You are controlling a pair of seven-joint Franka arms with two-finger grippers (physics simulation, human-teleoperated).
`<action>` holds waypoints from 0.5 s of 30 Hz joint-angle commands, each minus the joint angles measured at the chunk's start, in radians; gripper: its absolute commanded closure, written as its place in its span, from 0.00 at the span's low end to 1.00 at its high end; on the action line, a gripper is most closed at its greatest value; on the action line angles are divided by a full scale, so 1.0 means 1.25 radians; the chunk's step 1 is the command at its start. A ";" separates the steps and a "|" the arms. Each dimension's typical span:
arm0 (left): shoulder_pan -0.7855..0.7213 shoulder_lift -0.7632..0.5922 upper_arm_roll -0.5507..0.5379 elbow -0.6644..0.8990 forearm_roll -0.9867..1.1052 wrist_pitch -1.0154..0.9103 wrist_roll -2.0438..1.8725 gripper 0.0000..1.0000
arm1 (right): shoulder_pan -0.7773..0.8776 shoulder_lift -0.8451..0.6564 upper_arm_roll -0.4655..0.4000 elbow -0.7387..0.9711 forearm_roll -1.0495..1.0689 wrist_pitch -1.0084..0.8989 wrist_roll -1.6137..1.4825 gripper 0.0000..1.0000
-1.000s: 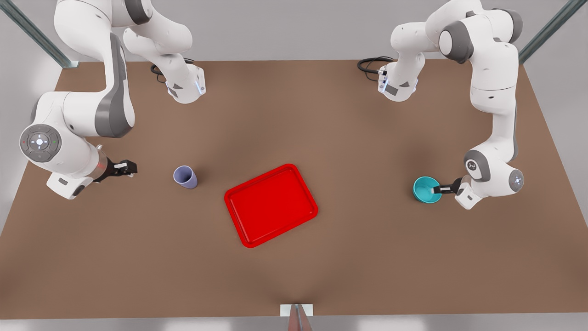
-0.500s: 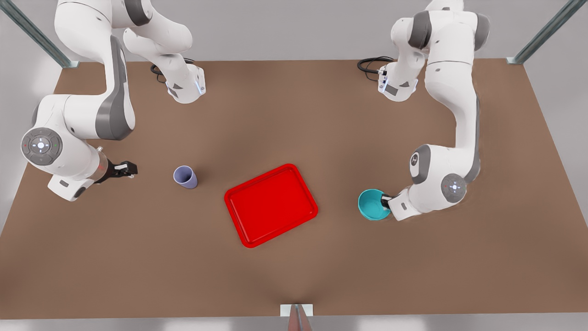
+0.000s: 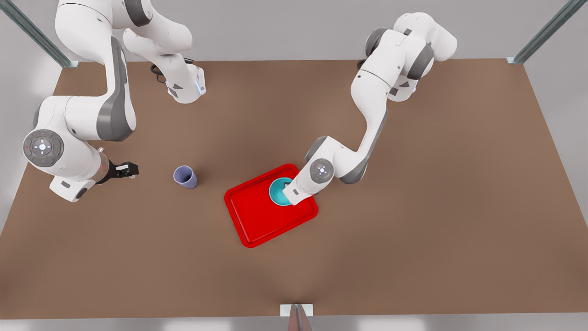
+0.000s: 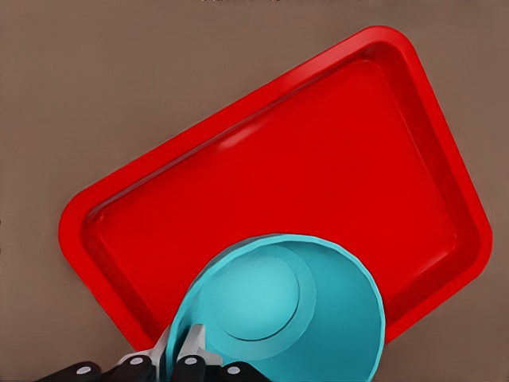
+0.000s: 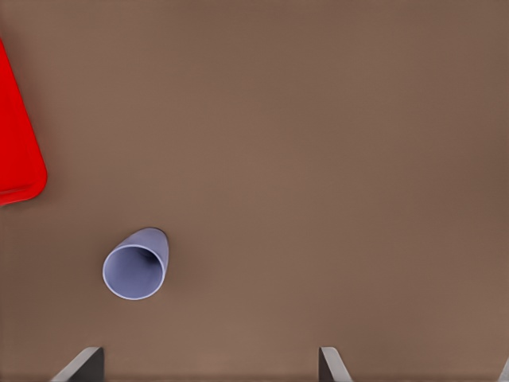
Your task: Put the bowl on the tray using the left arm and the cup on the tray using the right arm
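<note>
But for the cup, the table [image 3: 413, 257] is bare around the tray [image 3: 257, 220] at frame centre. The left gripper [image 3: 288, 185], pinching the bowl [image 3: 278, 191] by its rim, has carried it from right of frame over the tray's upper right; whether it has landed is unclear. The right gripper [image 3: 130, 170], fingers parted, waits at left, beside the cup [image 3: 185, 177].

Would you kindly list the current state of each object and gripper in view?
bowl: upright, gripped at its rim, over the tray
cup: upright on the table, untouched
tray: flat on the table
left gripper: shut on the bowl's rim
right gripper: open, apart from the cup, waiting
</note>
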 commanded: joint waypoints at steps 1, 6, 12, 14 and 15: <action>0.001 0.004 0.000 -0.003 -0.004 0.025 -0.405 0.79 | 0.000 0.001 0.000 0.000 0.001 0.000 -0.001 0.00; 0.001 0.006 0.000 -0.011 -0.004 0.025 -0.367 0.00 | 0.000 0.003 0.000 0.000 -0.003 0.001 -0.001 0.00; 0.006 -0.337 0.357 0.068 0.100 -0.704 0.076 0.00 | -0.001 0.007 0.000 0.001 0.003 0.001 -0.001 0.00; 0.042 -0.400 0.384 0.123 0.148 -0.817 0.229 0.00 | 0.007 0.028 0.000 -0.011 0.005 -0.005 0.002 0.00; 0.153 -0.472 0.229 0.027 0.219 -0.789 0.313 0.00 | 0.012 0.045 0.002 -0.027 0.016 -0.007 0.003 0.00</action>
